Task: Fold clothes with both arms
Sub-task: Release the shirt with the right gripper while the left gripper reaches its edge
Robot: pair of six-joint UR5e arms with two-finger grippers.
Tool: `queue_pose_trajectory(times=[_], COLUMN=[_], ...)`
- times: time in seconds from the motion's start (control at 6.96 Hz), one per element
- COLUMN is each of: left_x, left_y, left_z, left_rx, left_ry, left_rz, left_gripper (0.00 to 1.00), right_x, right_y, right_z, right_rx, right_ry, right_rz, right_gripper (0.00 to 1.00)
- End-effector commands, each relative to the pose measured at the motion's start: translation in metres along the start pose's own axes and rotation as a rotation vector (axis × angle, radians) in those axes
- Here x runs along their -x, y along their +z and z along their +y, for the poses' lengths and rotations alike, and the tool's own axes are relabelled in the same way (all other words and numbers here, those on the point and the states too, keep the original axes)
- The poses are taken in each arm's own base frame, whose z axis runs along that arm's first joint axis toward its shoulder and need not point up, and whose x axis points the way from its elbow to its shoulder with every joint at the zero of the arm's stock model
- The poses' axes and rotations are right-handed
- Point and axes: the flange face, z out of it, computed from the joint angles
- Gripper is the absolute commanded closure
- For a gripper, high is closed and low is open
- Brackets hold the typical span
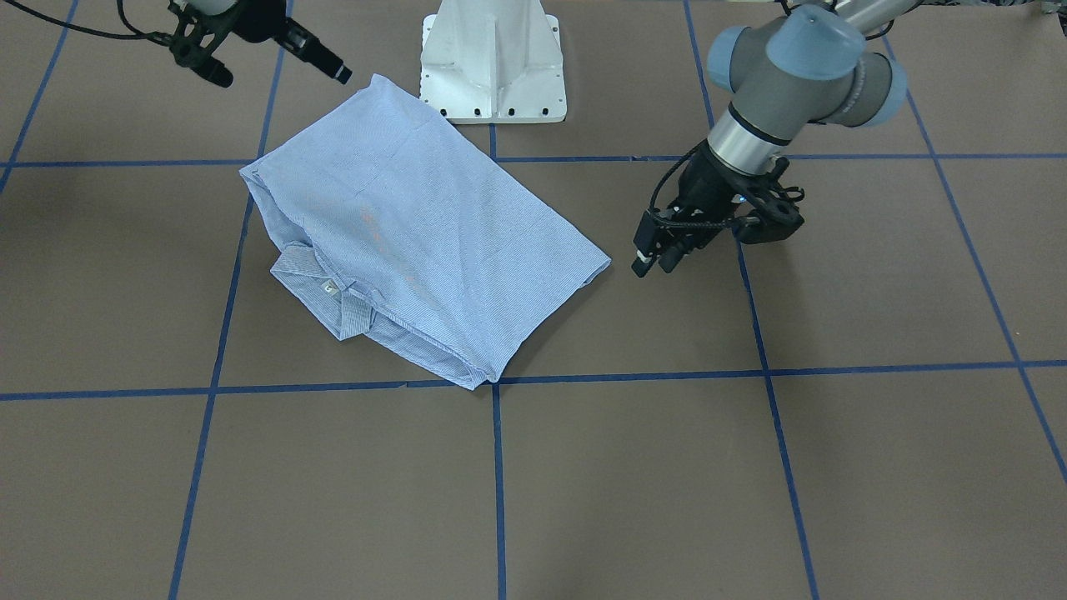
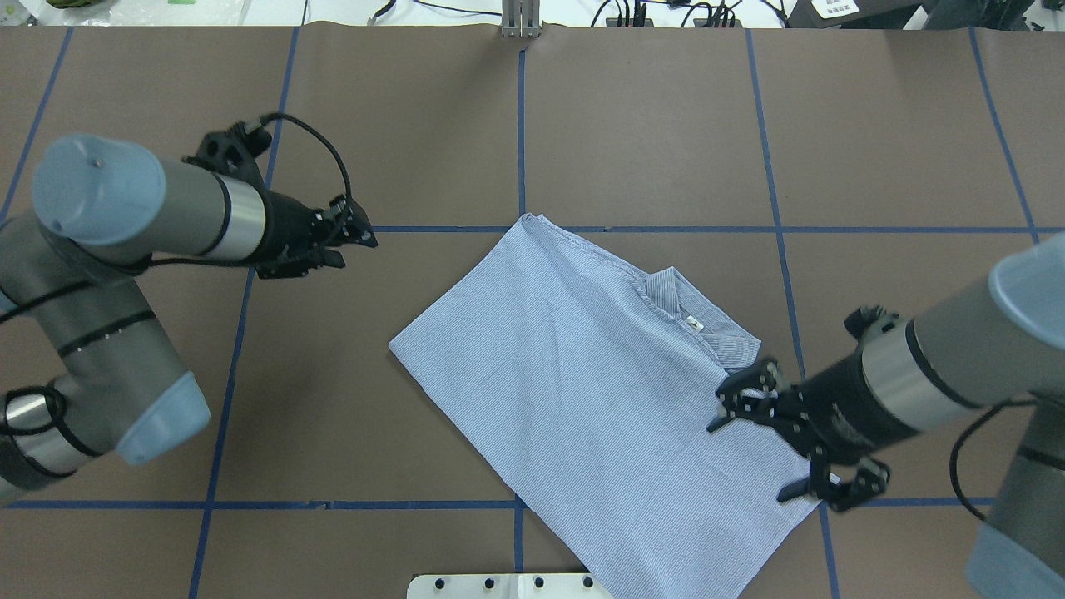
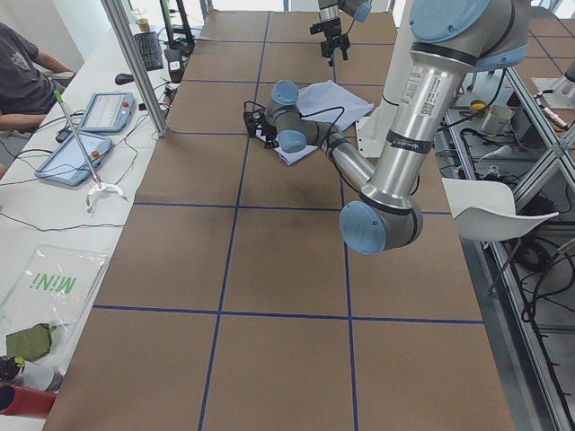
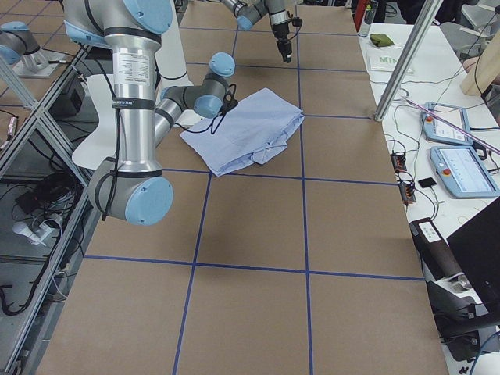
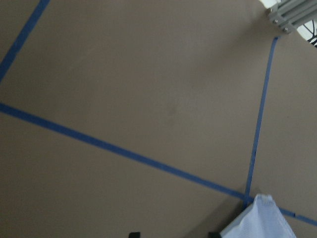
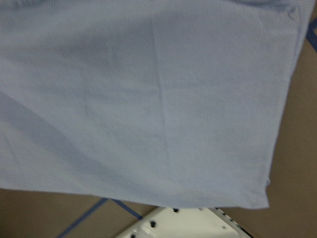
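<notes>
Shirt (image 2: pixel 582 399), light blue with fine white stripes, lies folded into a rough rectangle on the brown surface (image 2: pixel 649 125), a little toward 5 o'clock from the middle of the overhead view. Its long sides run from 11 o'clock to 5 o'clock there. The collar (image 2: pixel 707 333) pokes out along the 2 o'clock edge, and the small white neck label (image 2: pixel 695 325) shows on it. The 5 o'clock end of the shirt reaches the white pedestal base (image 2: pixel 499 585); whether the two touch I cannot tell. Blue tape lines (image 2: pixel 522 150) mark the surface in a grid, and the shirt's 11 o'clock corner sits at one crossing.

The left end effector (image 1: pixel 653 267) hangs off the cloth, at about 10 o'clock from the shirt in the overhead view, apart from it and pointing toward it. Its fingers stand with a narrow gap and hold nothing. The left wrist view shows two dark fingertips (image 5: pixel 133 234) at 6 o'clock with bare surface between them, and one shirt corner at 5 o'clock.

The right end effector (image 2: pixel 749 462) is over the shirt's 4 o'clock edge, just past the collar, with its fingers spread wide and nothing between them. The right wrist view is filled with striped cloth seen from above, with the pedestal base at 6 o'clock.

In the left side view a person (image 3: pixel 20 67) sits at 10 o'clock, at a white side surface beside two tablets (image 3: pixel 106 112).
</notes>
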Motion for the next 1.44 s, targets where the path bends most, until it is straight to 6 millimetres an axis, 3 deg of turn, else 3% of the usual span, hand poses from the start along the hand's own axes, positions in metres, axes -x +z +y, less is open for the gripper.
queue_pose_trajectory(times=[0.0,0.29,0.72,0.86,1.01,1.15,1.29], left_x=[0.02,0.029,0.027,0.027,0.029,0.027,0.02], left_y=[0.052,0.087,0.093,0.094,0.096,0.096,0.095], left_z=[0.071,0.084,0.09,0.09,0.089,0.087,0.087], left_rx=[0.036,0.028,0.033,0.033,0.029,0.007,0.006], left_ry=[-0.02,-0.014,-0.01,-0.01,-0.011,-0.008,-0.001], left_rz=[-0.064,-0.112,-0.119,-0.119,-0.124,-0.117,-0.108], left_gripper=[0.43,0.43,0.48,0.55,0.72,1.0,1.0], right_x=[0.079,0.09,0.1,0.101,0.1,0.1,0.097], right_y=[-0.014,0.005,0.009,0.009,0.01,0.01,0.014], right_z=[-0.074,-0.103,-0.103,-0.104,-0.104,-0.103,-0.104], right_rx=[-0.171,-0.399,-0.401,-0.404,-0.404,-0.402,-0.401], right_ry=[-0.005,-0.097,-0.106,-0.105,-0.103,-0.104,-0.104], right_rz=[-0.126,-0.169,-0.169,-0.169,-0.167,-0.168,-0.157], right_gripper=[0.0,0.0,0.0,0.0,0.0,0.0,0.0])
